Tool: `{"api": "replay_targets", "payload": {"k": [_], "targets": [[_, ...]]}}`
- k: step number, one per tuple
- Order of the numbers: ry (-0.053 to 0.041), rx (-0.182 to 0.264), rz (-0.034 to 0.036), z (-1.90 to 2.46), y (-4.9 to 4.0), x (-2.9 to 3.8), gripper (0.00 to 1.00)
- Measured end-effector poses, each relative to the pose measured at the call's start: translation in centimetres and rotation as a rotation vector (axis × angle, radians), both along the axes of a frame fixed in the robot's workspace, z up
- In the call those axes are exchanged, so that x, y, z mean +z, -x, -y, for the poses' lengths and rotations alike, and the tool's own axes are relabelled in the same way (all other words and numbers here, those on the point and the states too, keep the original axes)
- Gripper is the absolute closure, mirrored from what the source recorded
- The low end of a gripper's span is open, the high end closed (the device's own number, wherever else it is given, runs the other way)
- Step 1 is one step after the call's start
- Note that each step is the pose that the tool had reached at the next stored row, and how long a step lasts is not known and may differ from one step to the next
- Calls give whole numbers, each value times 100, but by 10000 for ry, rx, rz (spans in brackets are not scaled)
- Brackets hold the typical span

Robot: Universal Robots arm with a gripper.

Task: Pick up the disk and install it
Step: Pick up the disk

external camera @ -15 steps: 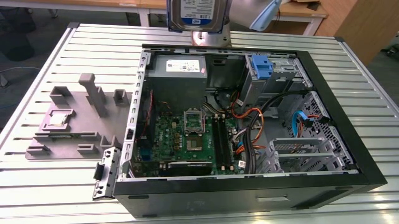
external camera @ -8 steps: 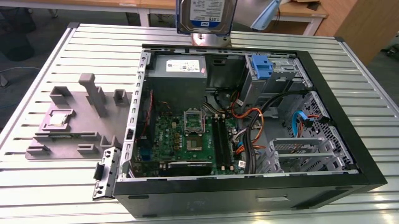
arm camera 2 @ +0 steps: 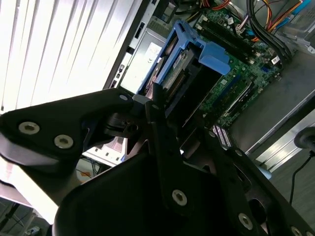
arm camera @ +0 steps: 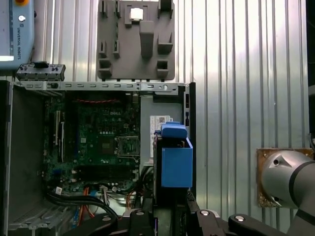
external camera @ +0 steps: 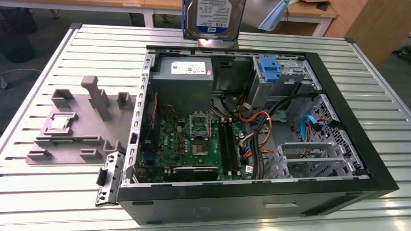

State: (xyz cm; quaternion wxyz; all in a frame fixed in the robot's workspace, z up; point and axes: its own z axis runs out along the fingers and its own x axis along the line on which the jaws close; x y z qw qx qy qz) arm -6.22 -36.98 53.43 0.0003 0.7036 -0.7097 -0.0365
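Pincer: My pincer [arm camera: 171, 212] is clamped on the disk; in both wrist views my black fingers [arm camera 2: 165, 132] press against its two opposite sides.
Disk: The disk [external camera: 212, 17] hangs upright in the air, touching nothing but me. In the exterior view its white label with a blue band faces the camera, and its lower edge sits above the case's far wall.
Disk frame: A blue plastic frame [arm camera: 176, 160] wraps the disk. In the first wrist view I see it edge-on, over the end of the case where the power box lies.
My arm: A rounded grey joint [arm camera: 290, 182] of my arm shows beside the case, over the table.
Case: A black computer case [external camera: 257, 202] lies on its side with the cover off, open upward.
Inside the case: A grey power box [external camera: 183, 67] with a white label sits in the far corner on the exterior view's left. A blue bracket [external camera: 270, 67] is fixed to a metal bay on the far side, toward the exterior view's right. A green circuit board [external camera: 192, 144] covers the floor. Orange and black cables [external camera: 260, 120] run between the board and the bay.
Table: The case rests on a slatted metal table [external camera: 38, 192].
Beside the case: A grey tray [external camera: 83, 130] with raised blocks lies flat on the table just beside the case, on the exterior view's left. It holds a small square chip [external camera: 61, 122].
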Motion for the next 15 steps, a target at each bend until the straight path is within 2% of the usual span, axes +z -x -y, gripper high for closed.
{"api": "replay_targets", "payload": {"k": [7, 15], "targets": [[0, 0, 11, 49, 0, -70, 65], [1, 0, 13, 142, -1, -152, 65]]}}
